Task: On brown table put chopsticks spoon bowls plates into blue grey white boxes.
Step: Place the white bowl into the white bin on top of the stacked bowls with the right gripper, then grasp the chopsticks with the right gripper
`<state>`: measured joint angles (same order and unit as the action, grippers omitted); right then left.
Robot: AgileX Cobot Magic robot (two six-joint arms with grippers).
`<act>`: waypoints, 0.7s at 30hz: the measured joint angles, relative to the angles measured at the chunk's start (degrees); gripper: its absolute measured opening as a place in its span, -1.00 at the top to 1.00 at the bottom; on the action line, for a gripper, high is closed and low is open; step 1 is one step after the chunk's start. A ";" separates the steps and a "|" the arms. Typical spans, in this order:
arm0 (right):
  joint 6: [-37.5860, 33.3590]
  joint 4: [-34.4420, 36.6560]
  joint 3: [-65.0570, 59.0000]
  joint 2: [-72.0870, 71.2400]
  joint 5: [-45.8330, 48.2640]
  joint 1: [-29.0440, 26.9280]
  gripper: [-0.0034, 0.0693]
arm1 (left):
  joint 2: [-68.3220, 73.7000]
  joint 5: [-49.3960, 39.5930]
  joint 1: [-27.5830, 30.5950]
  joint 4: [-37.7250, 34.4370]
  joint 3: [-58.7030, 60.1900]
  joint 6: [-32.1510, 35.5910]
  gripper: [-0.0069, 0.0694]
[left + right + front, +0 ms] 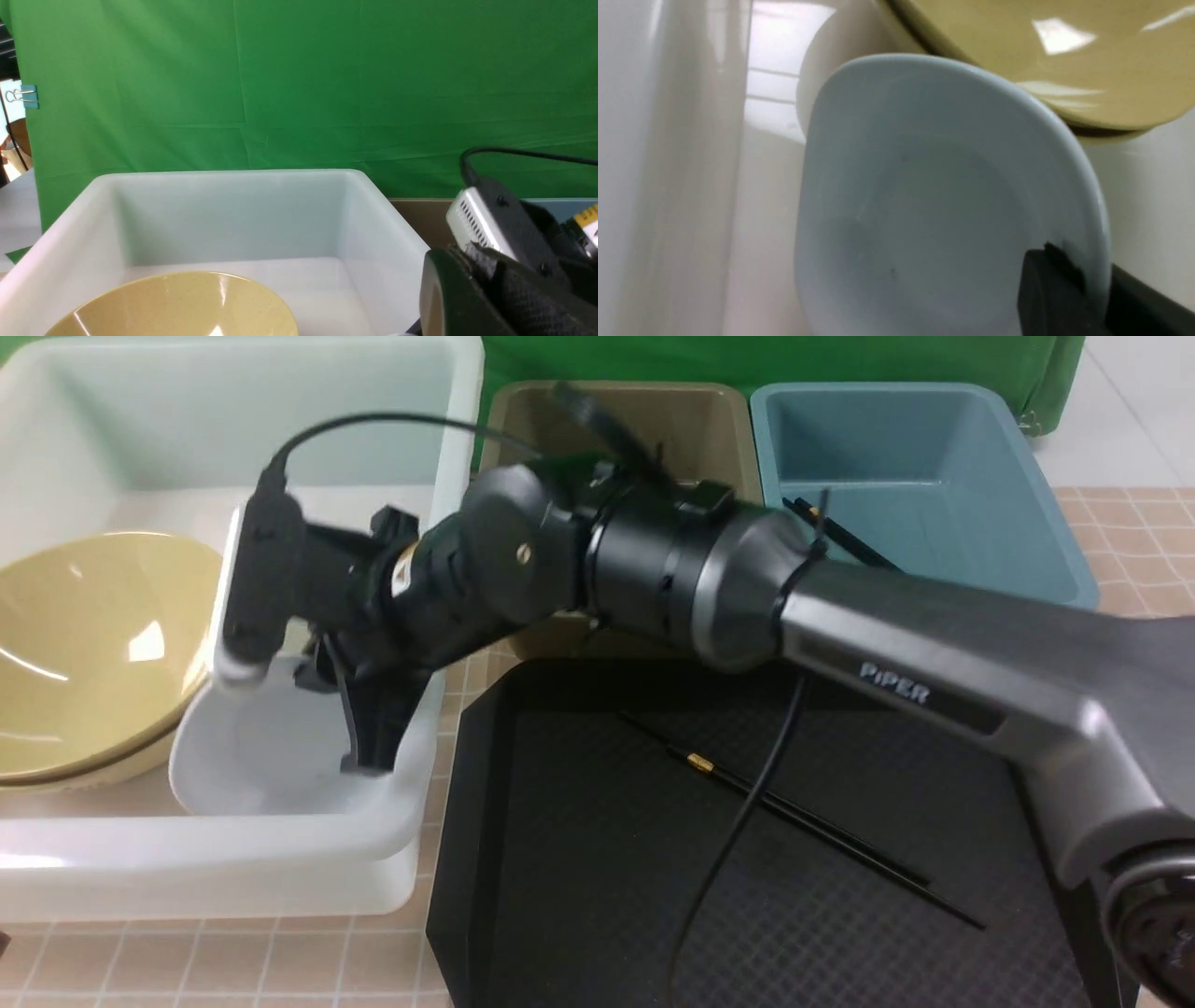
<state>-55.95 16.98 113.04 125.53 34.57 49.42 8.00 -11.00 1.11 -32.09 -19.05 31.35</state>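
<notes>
Lettering on the right arm's grey link reads "PiPER" in the front view, the only legible text. That arm reaches toward nine o'clock, and the right gripper (369, 756) is clamped on the rim of a white plastic bowl (271, 756). It holds the bowl tilted inside the translucent white plastic box (233, 859), with the white bowl's edge just beside a glossy yellow round bowl (84, 644) lying in the same box.

The right wrist view shows one black finger (1050, 289) over the white bowl's rim and a second beneath it. The left wrist view alone shows a blue binder clip (28, 95); the left gripper falls outside every view.

At six o'clock, black chopsticks with a gold band (803, 821) lie on a black textured tray (579, 915). At twelve stands the grey-brown box (653, 429). At one o'clock the blue box (934, 457) holds thin dark sticks, possibly more chopsticks.
</notes>
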 joint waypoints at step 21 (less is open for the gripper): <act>35.38 -26.70 7.70 -11.88 26.13 -0.68 -0.32 | 0.00 -0.25 0.00 0.00 0.00 0.00 0.85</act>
<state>-20.57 -9.72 120.74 113.65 60.70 48.74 8.00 -11.25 1.11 -32.09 -19.05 31.35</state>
